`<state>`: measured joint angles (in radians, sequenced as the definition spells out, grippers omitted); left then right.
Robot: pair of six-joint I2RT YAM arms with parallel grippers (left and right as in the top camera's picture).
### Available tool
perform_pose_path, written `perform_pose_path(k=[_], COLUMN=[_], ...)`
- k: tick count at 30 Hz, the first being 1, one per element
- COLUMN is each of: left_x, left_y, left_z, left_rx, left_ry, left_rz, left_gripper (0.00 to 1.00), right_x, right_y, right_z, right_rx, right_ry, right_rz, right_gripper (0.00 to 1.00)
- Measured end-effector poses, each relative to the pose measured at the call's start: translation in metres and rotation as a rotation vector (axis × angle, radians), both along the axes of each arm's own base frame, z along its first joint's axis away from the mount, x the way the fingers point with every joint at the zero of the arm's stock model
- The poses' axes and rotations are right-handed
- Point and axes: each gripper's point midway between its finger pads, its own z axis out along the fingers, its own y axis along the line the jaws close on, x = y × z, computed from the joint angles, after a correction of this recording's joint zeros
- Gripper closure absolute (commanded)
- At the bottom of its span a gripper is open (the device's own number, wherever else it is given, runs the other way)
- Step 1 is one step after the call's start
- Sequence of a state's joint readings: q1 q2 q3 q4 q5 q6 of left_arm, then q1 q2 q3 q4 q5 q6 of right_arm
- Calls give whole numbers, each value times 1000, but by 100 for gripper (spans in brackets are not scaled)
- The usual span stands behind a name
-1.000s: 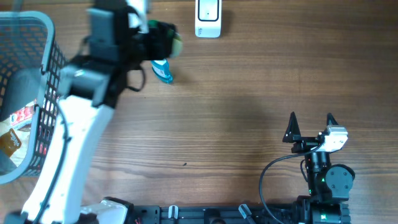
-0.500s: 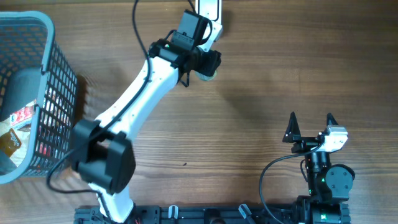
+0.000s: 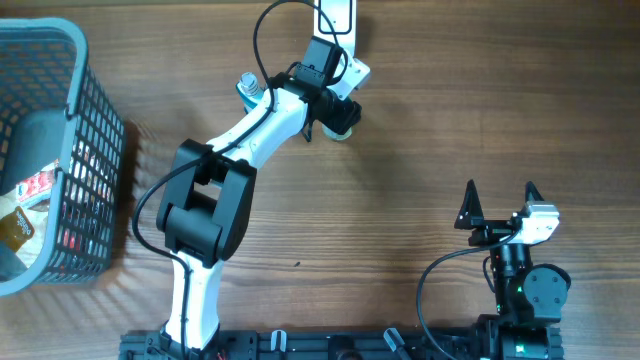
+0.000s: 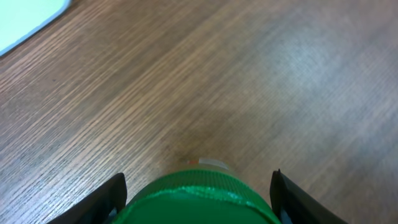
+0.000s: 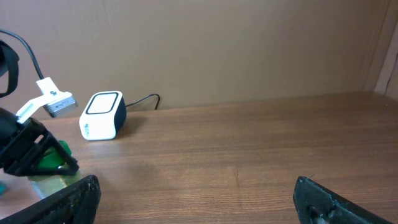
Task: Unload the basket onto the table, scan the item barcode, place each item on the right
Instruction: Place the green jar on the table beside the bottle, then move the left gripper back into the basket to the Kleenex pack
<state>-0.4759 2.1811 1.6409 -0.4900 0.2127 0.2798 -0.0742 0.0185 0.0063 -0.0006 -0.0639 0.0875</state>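
My left gripper (image 3: 336, 113) is shut on the item, a container with a green ribbed cap (image 4: 198, 198) that fills the gap between both fingers in the left wrist view. It hangs just in front of the white barcode scanner (image 3: 336, 14), whose corner (image 4: 25, 18) shows at the top left of that view. The right wrist view shows the scanner (image 5: 102, 116) beyond the held green item (image 5: 52, 158). No barcode shows in any view. My right gripper (image 3: 500, 201) rests open and empty near the front right, far from both.
A grey mesh basket (image 3: 104, 95) with several packets inside stands at the left edge. A small blue-and-white bottle (image 3: 248, 89) lies beside the left arm's forearm. The scanner's black cable (image 5: 144, 99) runs off behind it.
The left arm has swung from near the basket to the right, carrying the item up to the scanner. The right arm has not moved.
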Motion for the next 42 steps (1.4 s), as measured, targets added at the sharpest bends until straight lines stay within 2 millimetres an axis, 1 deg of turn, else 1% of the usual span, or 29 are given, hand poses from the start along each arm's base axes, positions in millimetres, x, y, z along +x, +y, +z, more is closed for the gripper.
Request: perform_pose_path(k=[4, 8, 9, 10, 11, 12, 13, 14, 15, 21, 23, 25, 26, 27, 28, 29, 31, 32, 33, 34, 35, 36, 37, 38, 39, 40, 41, 42], left_x=[-14, -41, -49, -55, -59, -63, -65, -66, -67, -63, -61, -64, -66, -67, -70, -74, -88, -94, -101, -104, -105, -106, -107, -108, -112, -124, -129, -142], left_y=[-4, -11, -12, -12, -13, -12, -12, -13, -13, -11, -10, -8, -7, -8, -10, -11, -12, -10, -2, 11, 34, 64, 99, 162, 207, 274, 299, 338], left_z=[-3, -4, -4, -4, -5, -5, -6, -6, -6, -7, -2, 18, 35, 58, 92, 121, 198, 230, 270, 309, 351, 386, 410, 433, 440, 432, 428, 416], left_rx=[20, 5, 0, -1, -3, -2, 1, 4, 4, 38, 45, 42, 35, 22, 2, -13, -58, -76, -95, -117, -145, -177, -205, -230, -241, -246, -248, -256], left_ry=[3, 49, 63, 71, 74, 80, 81, 75, 70, 39, 28, 16, -3, -34, -89, -139, -282, -345, -427, -512, -602, -663, -699, -721, -718, -670, -651, -602], left_rz=[-149, -327, -377, -409, -441, -463, -478, -499, -509, -527, -519, -509, -507, -508, -510, -513, -503, -490, -437, -360, -231, -86, 71, 343, 535, 840, 962, 1153], left_gripper=[38, 35, 31, 29, 25, 16, 11, 4, 0, 0, 0, 0, 0, 0, 0, 0, 0, 0, 0, 0, 0, 0, 0, 0, 0, 0, 0, 0], right_x=[0, 0, 0, 0, 0, 0, 0, 0, 0, 0, 0, 0, 0, 0, 0, 0, 0, 0, 0, 0, 0, 0, 0, 0, 0, 0, 0, 0], right_y=[0, 0, 0, 0, 0, 0, 0, 0, 0, 0, 0, 0, 0, 0, 0, 0, 0, 0, 0, 0, 0, 0, 0, 0, 0, 0, 0, 0], right_z=[0, 0, 0, 0, 0, 0, 0, 0, 0, 0, 0, 0, 0, 0, 0, 0, 0, 0, 0, 0, 0, 0, 0, 0, 0, 0, 0, 0], right_rx=[0, 0, 0, 0, 0, 0, 0, 0, 0, 0, 0, 0, 0, 0, 0, 0, 0, 0, 0, 0, 0, 0, 0, 0, 0, 0, 0, 0], right_ry=[0, 0, 0, 0, 0, 0, 0, 0, 0, 0, 0, 0, 0, 0, 0, 0, 0, 0, 0, 0, 0, 0, 0, 0, 0, 0, 0, 0], right_rz=[0, 0, 0, 0, 0, 0, 0, 0, 0, 0, 0, 0, 0, 0, 0, 0, 0, 0, 0, 0, 0, 0, 0, 0, 0, 0, 0, 0], right_gripper=[0, 0, 0, 0, 0, 0, 0, 0, 0, 0, 0, 0, 0, 0, 0, 0, 0, 0, 0, 0, 0, 0, 0, 0, 0, 0, 0, 0])
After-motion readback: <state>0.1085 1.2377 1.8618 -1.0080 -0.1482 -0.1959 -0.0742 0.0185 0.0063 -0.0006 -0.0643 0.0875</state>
